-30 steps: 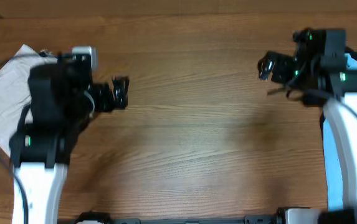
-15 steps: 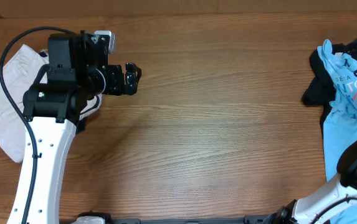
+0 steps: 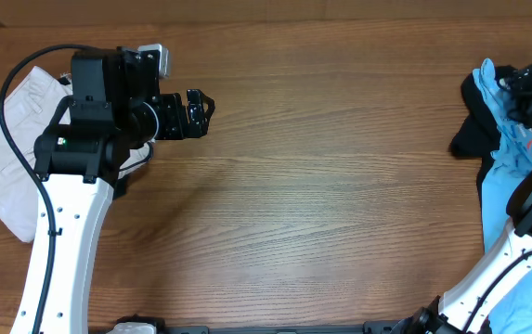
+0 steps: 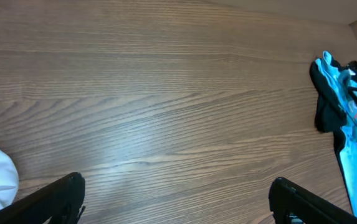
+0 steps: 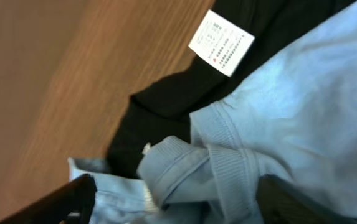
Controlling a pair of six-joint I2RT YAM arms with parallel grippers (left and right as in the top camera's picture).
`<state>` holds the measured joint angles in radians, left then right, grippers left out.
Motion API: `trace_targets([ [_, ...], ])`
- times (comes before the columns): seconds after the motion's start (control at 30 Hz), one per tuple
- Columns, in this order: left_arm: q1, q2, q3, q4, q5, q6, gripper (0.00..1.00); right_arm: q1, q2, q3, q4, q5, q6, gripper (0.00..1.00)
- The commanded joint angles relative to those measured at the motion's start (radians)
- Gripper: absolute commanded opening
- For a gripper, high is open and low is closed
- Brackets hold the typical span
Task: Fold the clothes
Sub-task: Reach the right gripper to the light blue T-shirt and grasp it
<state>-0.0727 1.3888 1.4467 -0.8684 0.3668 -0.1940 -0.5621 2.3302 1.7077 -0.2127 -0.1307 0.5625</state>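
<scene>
Cloth (image 3: 1, 167) — pale beige, bunched — lies at the desk's (image 3: 340, 213) left edge, partly under your left arm. The wide middle of the desk gives you room to move. Your left end effector (image 3: 201, 111) gapes wide, holding nothing. Since a second ago the right arm has swung over the pile at the right edge. Your right end effector (image 5: 175, 186) stands wide astride the light blue T-shirt's (image 3: 498, 199) collar, with the black T-shirt (image 3: 474, 125) showing beside it.

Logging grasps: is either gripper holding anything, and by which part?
Nothing is held: left gripper open over the table; right gripper open, straddling the light blue T-shirt at its collar.
</scene>
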Motion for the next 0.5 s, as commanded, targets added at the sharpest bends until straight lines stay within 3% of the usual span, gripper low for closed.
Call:
trace_targets([
  [0.0,-0.006,-0.01,0.028,0.001,0.019,-0.016,0.92,-0.002,0.019,0.021,0.01,-0.002,0.018,0.6],
  [0.07,-0.006,-0.01,0.028,0.001,0.02,-0.016,0.9,-0.002,0.02,0.021,0.006,-0.003,0.018,0.45],
  [0.1,-0.006,-0.01,0.028,0.0,0.02,-0.016,0.89,-0.002,0.016,0.022,-0.002,-0.021,0.018,0.2],
  [0.17,-0.006,-0.01,0.028,-0.006,0.02,-0.016,0.87,-0.012,-0.011,0.031,-0.023,-0.095,0.017,0.04],
  [0.33,-0.006,-0.01,0.028,-0.006,0.003,-0.008,0.84,-0.019,-0.206,0.056,-0.088,-0.343,-0.088,0.04],
  [0.47,-0.006,-0.01,0.028,-0.002,-0.053,-0.008,0.8,0.013,-0.363,0.056,-0.206,-0.386,-0.153,0.04],
])
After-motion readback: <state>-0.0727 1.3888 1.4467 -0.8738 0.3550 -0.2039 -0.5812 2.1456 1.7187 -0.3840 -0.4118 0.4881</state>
